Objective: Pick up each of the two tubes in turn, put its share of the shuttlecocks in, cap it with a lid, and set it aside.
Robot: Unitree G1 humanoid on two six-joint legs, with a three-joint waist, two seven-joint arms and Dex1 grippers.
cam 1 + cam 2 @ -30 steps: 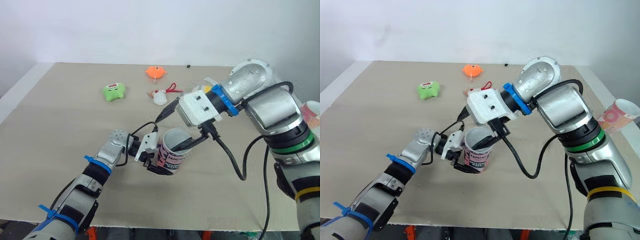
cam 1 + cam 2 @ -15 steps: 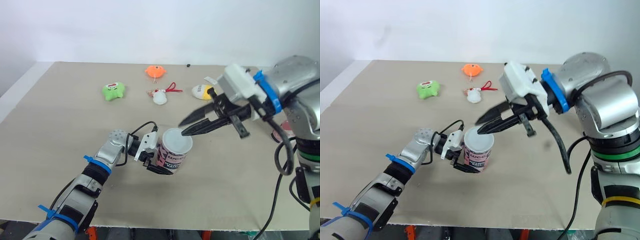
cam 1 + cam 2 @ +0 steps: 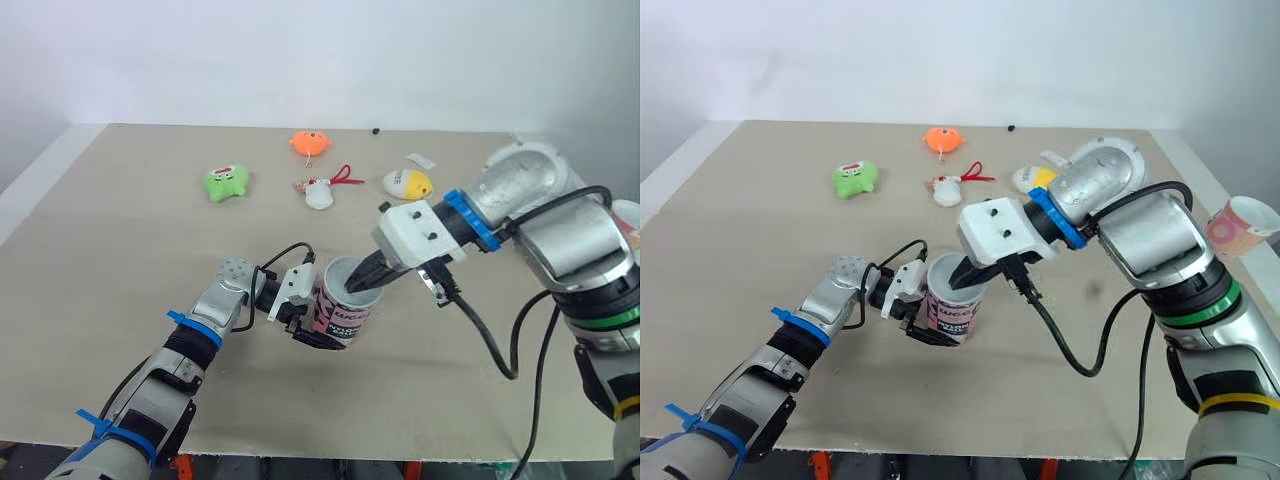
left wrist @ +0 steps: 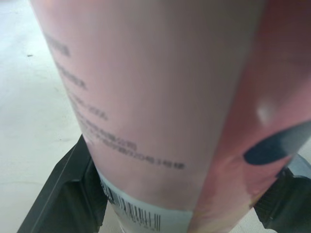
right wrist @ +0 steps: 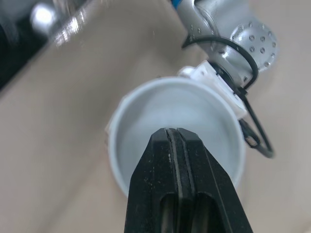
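Left tool [image 3: 312, 322] pinches the upright pink tube [image 3: 342, 312]. Right tool [image 5: 176, 135], pressed together, points right at its white lid.

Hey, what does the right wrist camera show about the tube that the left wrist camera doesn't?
Right wrist view: it looks down at the white lid on the tube, with the right gripper shut and pointing at it. Left wrist view: the pink printed outer wall, a barcode near the base, and the left gripper clamping it from both sides. Both: the same upright tube and the beige table.
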